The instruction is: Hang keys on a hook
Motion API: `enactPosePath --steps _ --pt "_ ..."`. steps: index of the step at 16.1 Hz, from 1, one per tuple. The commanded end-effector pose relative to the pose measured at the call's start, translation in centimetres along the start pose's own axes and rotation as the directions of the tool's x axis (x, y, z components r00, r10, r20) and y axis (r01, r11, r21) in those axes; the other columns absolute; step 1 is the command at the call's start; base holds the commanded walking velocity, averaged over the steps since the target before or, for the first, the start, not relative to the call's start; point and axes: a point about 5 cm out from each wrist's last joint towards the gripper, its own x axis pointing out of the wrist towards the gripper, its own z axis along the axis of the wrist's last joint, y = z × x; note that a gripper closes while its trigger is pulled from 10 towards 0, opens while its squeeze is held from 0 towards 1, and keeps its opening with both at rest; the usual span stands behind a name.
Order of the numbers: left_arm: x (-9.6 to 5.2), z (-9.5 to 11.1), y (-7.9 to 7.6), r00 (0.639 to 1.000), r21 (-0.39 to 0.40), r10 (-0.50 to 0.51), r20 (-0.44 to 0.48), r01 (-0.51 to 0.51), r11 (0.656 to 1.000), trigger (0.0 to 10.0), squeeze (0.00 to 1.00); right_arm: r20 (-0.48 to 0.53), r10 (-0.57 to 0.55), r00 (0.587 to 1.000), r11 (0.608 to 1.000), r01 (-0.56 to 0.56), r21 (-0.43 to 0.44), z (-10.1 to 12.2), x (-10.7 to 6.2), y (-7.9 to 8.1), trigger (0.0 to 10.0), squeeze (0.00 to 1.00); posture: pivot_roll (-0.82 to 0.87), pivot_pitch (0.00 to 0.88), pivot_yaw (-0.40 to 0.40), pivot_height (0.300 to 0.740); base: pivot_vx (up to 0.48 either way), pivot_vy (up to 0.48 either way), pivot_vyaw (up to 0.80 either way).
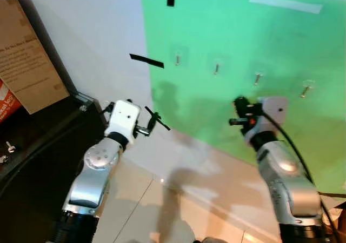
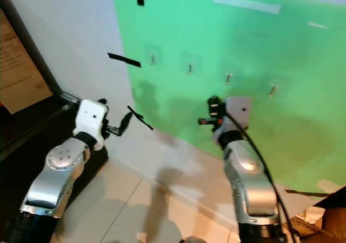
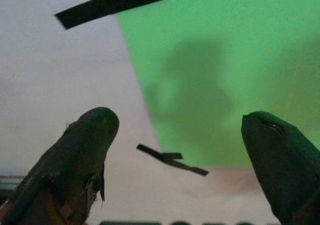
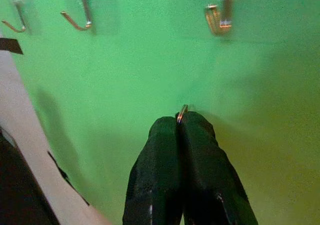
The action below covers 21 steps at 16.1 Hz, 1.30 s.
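A row of several small metal hooks (image 1: 216, 68) is stuck on a green sheet (image 1: 281, 43) on the wall. My right gripper (image 1: 238, 112) is raised in front of the sheet, below and between the middle hooks. Its fingers (image 4: 165, 150) are pressed together on a thin metal key ring (image 4: 182, 111), of which just a sliver pokes out at the tips. The nearest hook (image 4: 217, 20) hangs above the tips, apart from them. My left gripper (image 1: 154, 120) is held up near the sheet's left edge, open with nothing between its fingertips (image 3: 95, 130).
A cardboard box (image 1: 24, 59) stands on a black cabinet (image 1: 32, 146) at the left. Black tape strips (image 1: 147, 61) mark the white wall. Pale floor tiles (image 1: 140, 200) lie below, with brown cardboard (image 2: 324, 216) at the lower right.
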Motion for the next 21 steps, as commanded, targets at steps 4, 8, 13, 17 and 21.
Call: enactPosePath --steps 4,8,13,17,21 --pt "-0.4 -0.3 0.4 1.000 0.008 0.005 -0.010 -0.005 1.000 10.0 0.00 0.009 0.051 0.999 0.999 -0.051 0.016 0.3 -0.2 0.8 10.0 0.00 -0.12 0.000 0.031 0.740 0.000 -0.361 0.00" --pt "-0.6 -0.4 0.0 0.998 -0.011 -0.055 -0.014 0.055 0.998 10.0 0.00 0.023 0.100 0.995 0.994 -0.100 0.030 0.5 -0.7 1.2 10.0 0.00 -0.12 0.000 0.034 0.740 0.000 -0.091 0.00" --pt "-1.7 0.1 -1.4 0.951 -0.051 -0.308 0.016 0.308 0.950 10.0 0.00 0.110 0.149 0.983 0.984 -0.158 0.087 2.0 -1.3 1.2 10.0 0.00 -0.12 0.000 0.046 0.740 0.000 0.000 0.00" --pt "-2.6 0.5 -2.3 0.892 -0.062 -0.450 0.030 0.451 0.890 10.0 0.00 0.157 0.168 0.973 0.977 -0.186 0.105 3.1 -1.3 1.2 10.0 0.00 -0.13 0.000 0.048 0.740 0.000 0.000 0.00" --pt "-2.8 0.7 -2.5 0.877 -0.063 -0.479 0.032 0.480 0.875 10.0 0.00 0.195 0.157 0.968 0.975 -0.184 0.126 4.3 -0.6 1.2 10.0 0.00 -0.13 0.000 0.045 0.740 0.000 0.000 0.00"
